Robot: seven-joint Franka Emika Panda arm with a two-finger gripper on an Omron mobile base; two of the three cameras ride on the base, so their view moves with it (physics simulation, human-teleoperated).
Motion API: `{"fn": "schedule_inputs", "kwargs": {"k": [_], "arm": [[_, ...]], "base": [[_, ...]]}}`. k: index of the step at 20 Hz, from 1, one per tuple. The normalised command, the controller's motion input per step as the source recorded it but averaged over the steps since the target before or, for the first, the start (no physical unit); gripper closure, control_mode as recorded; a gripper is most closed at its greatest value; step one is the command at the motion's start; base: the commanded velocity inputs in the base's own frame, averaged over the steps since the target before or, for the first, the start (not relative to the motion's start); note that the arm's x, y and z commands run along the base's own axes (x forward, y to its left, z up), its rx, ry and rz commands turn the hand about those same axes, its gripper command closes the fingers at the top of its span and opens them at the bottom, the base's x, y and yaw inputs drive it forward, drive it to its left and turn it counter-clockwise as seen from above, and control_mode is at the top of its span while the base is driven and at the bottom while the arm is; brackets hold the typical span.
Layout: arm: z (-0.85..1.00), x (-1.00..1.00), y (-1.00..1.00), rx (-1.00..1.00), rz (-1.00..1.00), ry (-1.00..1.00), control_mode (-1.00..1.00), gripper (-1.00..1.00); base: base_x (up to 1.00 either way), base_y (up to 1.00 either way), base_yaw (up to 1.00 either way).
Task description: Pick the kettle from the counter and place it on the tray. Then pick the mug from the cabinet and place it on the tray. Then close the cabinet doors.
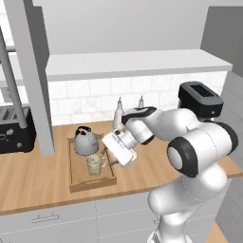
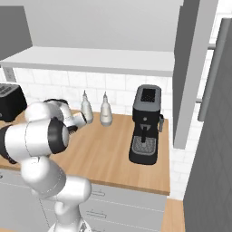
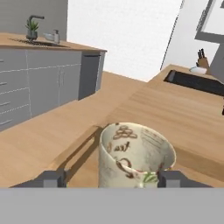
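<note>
Closest to the hand's camera stands the mug (image 3: pixel 133 155), upright between the two dark fingertips (image 3: pixel 50 177), which sit apart at nine and three o'clock of it with a visible gap on the left side only. The gripper (image 1: pixel 105 154) looks released, its jaws spread wide.

From the left base view, the mug (image 1: pixel 94 165) rests on the tray (image 1: pixel 77 182), at about five o'clock of the kettle (image 1: pixel 85 141), which is already seated toward the tray's far end. The tray's long axis runs away from the counter (image 1: pixel 33 182) edge toward the wall.

Both placements seem done, so I judge the cabinet doors come next. One open door panel (image 1: pixel 33 76) hangs at ten o'clock of the gripper, another (image 2: pixel 192 68) far off at two. The hand must back straight away from the mug, toward two o'clock, before rising.
</note>
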Motion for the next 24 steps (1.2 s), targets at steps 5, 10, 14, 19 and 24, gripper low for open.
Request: {"fn": "schedule_inputs", "kwargs": {"k": [5,10,14,19,24], "arm": [[0.98,-0.35,-0.48,0.01,0.00,0.00,-1.00,-1.00],[1.00,-0.83,0.15,-0.10,0.00,0.00,-1.00,-1.00],[0.96,-1.00,0.75,-0.34,0.00,-0.16,-1.00,-1.00],[0.71,-1.00,0.48,-0.33,0.00,-0.35,-1.00,-1.00],[0.31,-0.78,0.22,-0.39,0.00,-0.43,-1.00,-1.00]], "base": [[0.00,0.00,0.00],[0.00,0.00,0.00],[0.00,0.00,0.00],[0.00,0.00,0.00],[0.00,0.00,0.00]]}}
